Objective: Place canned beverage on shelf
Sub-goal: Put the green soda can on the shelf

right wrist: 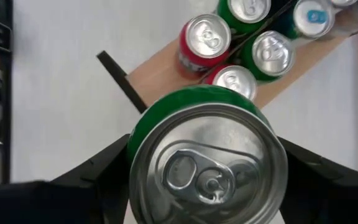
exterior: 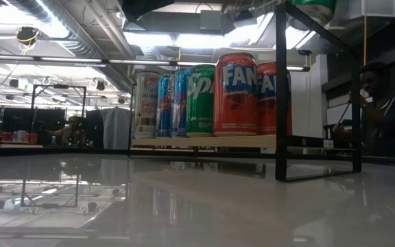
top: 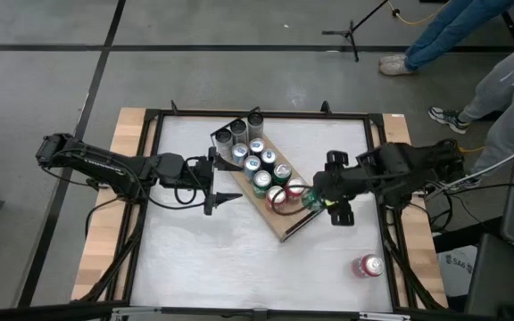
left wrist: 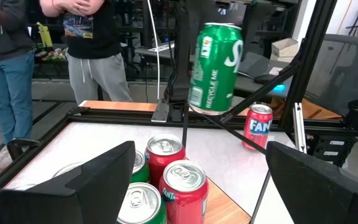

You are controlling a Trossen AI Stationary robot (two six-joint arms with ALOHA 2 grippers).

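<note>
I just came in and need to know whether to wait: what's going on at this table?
The robot is stocking cans onto a wooden shelf. The right gripper holds a green can upright, in the air over the shelf's open end, next to two red cans already standing there. The left gripper waits open beside the shelf, holding nothing. One more red can stands on the table off to the right, not yet shelved.

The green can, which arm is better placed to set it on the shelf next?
The right arm. Its gripper already holds the green can upright above the free end of the shelf, beside the red cans. The left gripper waits open and empty beside the shelf.
</note>
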